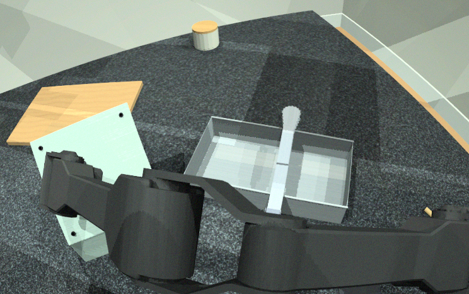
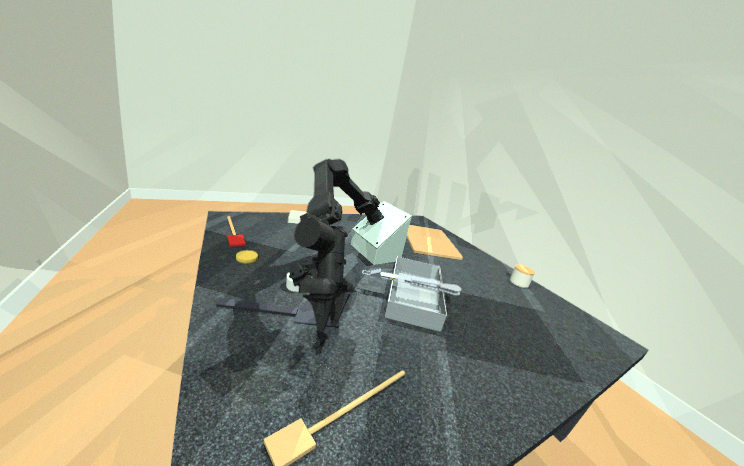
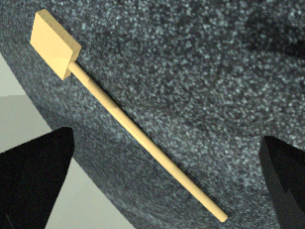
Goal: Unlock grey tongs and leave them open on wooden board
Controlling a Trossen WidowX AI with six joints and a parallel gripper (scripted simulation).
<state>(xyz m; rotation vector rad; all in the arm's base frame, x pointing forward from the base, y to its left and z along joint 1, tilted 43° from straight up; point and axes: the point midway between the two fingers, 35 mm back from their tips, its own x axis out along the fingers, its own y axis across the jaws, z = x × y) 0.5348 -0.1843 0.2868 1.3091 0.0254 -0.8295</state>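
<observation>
From the top I see the flat grey tongs (image 1: 284, 157) lying across the shiny rectangular roasting tin (image 1: 242, 129) on the speckled tabletop (image 1: 207, 86), wooden board (image 1: 79, 100) well apart. The exterior view shows my dark arm (image 2: 329, 219) folded beside the tin. At the wrist, my gripper (image 3: 168, 143) stands wide apart, empty, over a pale wooden paddle (image 3: 132, 129).

Grey tongs (image 1: 284, 157), pale wooden board (image 1: 74, 105), speckled dark table (image 1: 207, 89).

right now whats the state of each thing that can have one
grey tongs: closed, lying across the tin, untouched
grey roasting tin: upright, only the tongs on it
gripper: jaws wide open, holding nothing, away from the tongs
wooden board: flat, partly hidden by a pale green box
small white jar with wooden lid: upright, lid on
</observation>
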